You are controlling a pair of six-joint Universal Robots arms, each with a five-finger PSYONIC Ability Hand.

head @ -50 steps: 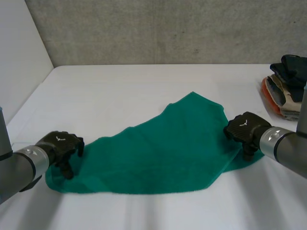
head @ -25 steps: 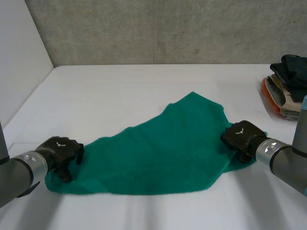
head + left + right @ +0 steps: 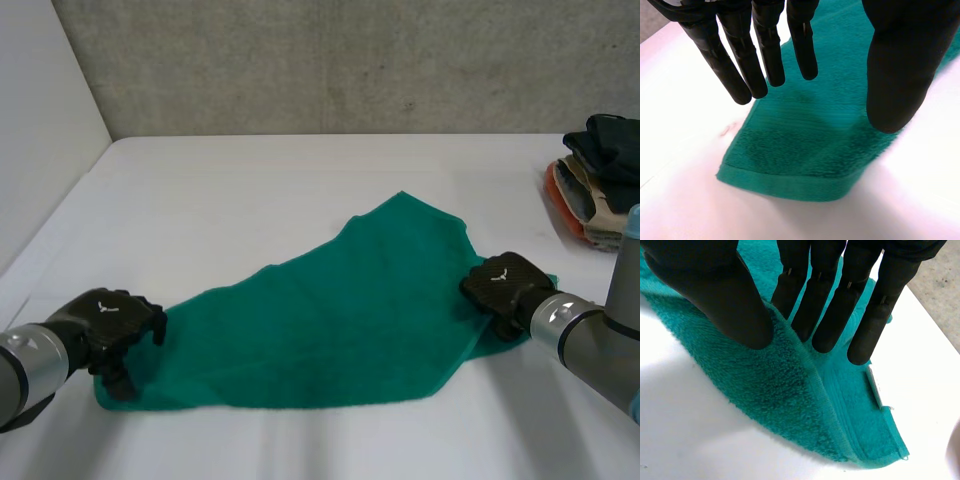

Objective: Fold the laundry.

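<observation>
Clothes pile (image 3: 604, 150) partly beyond edge

A lab-like test bench: white table (image 3: 300, 170) against bare concrete wall (image 3: 350, 60).

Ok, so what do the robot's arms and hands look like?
The left arm and right arm are smooth grey tubes, each with a paler shiny band at the wrist. The left hand and right hand are matt black with a small white mark on the back. Close up, the fingers are slim black rods, the thumb much thicker and rounded.
</observation>
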